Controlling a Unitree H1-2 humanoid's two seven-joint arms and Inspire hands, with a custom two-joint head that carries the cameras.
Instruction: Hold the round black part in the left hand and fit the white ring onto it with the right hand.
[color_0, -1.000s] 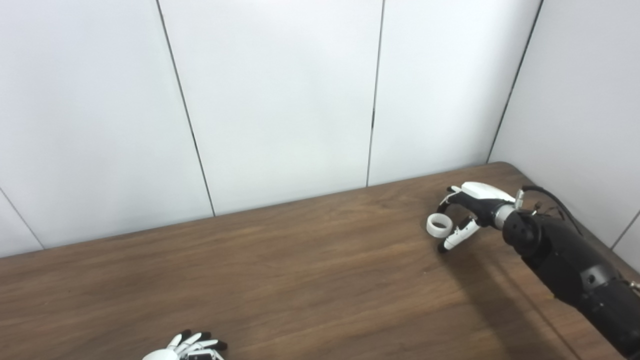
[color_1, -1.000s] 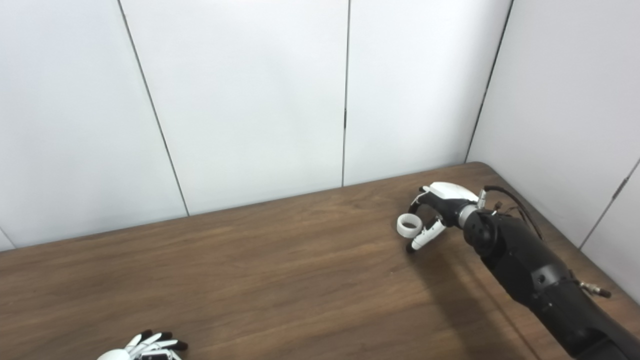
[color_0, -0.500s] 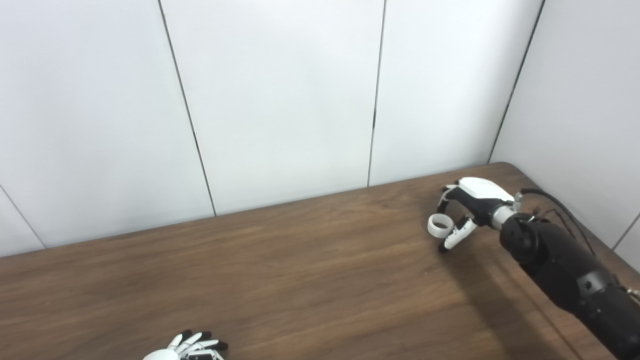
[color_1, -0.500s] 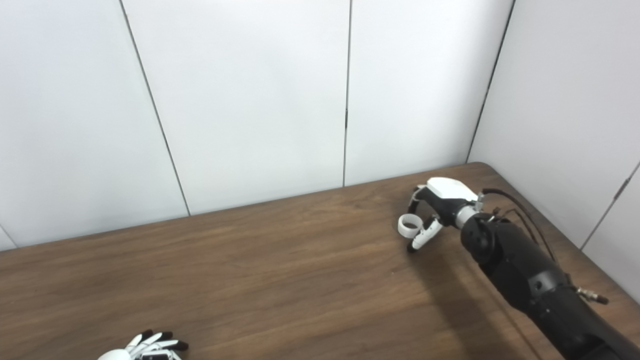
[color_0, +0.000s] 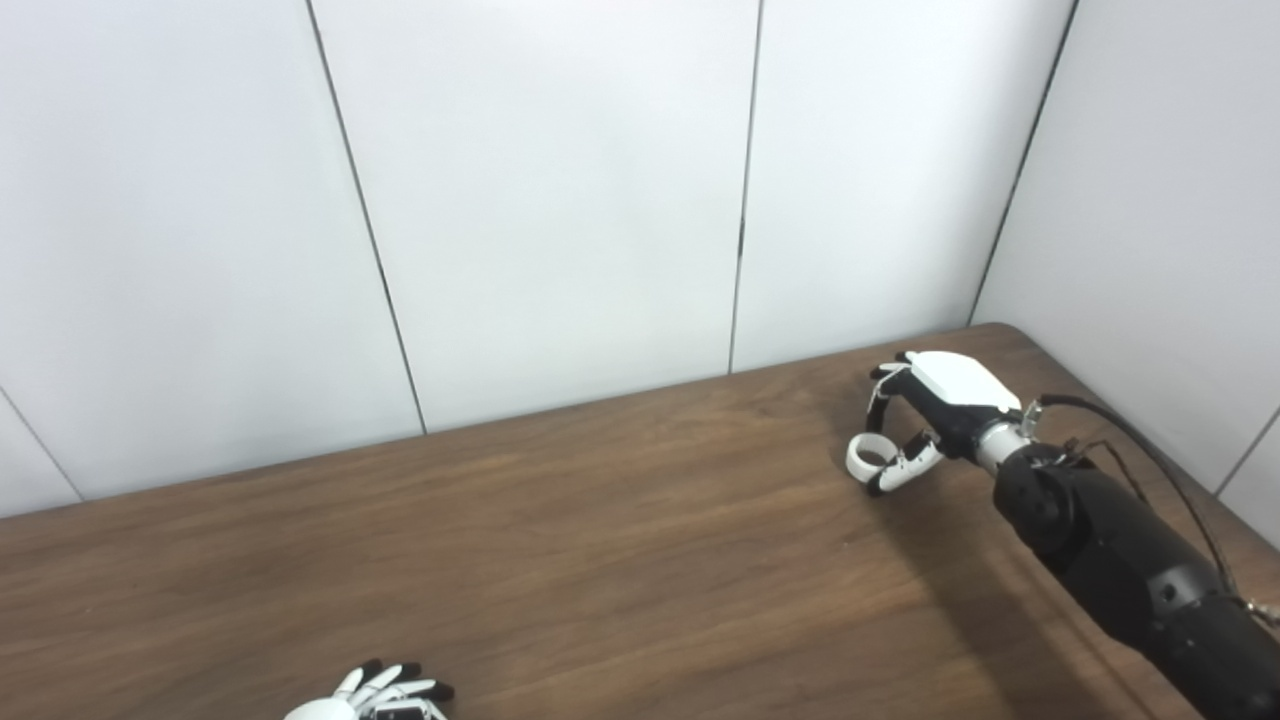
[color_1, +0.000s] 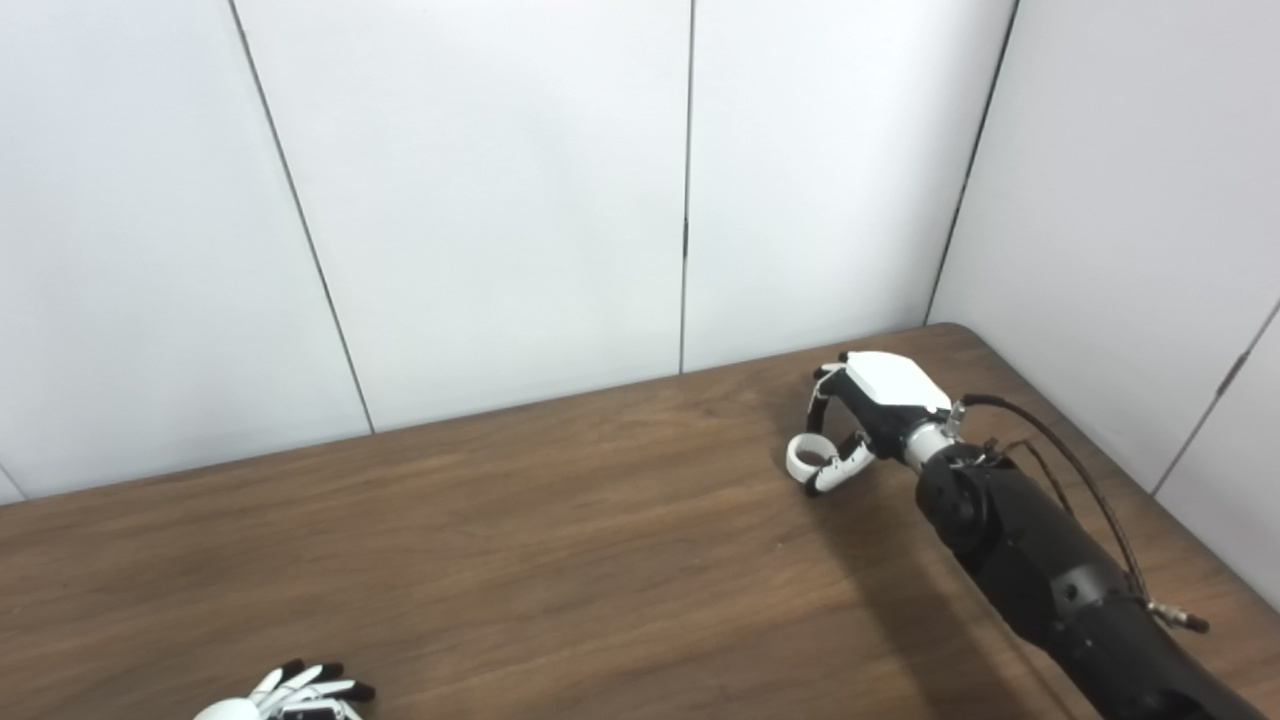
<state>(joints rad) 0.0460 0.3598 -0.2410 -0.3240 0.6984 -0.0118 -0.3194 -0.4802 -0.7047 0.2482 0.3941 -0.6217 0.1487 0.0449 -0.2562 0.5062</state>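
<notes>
the right robot hand (color_0: 925, 415) sits at the far right of the brown wooden surface (color_0: 600, 560), near its rounded far corner, its black arm (color_0: 1120, 560) running in from the near right. its fingers (color_0: 880, 400) curl down over the white ring (color_0: 866, 456) from the far side while the thumb (color_0: 905, 470) lies against the ring's near side, so the ring is pinched between them. the ring is low at the surface; whether it rests on the wood or is just lifted off it cannot be told. a thin black cable (color_1: 1060, 450) loops along the right side of the wrist.

the left robot hand (color_0: 375, 697) shows only in part at the near edge of the surface, left of centre, well apart from the right one. its black-tipped fingers (color_1: 320, 685) are spread and point to the right, and nothing is seen in them; the palm is cut off by the picture's edge. the round black part does not show in either view.

white wall panels (color_0: 550, 200) with dark seams stand behind the surface and along its right side.
</notes>
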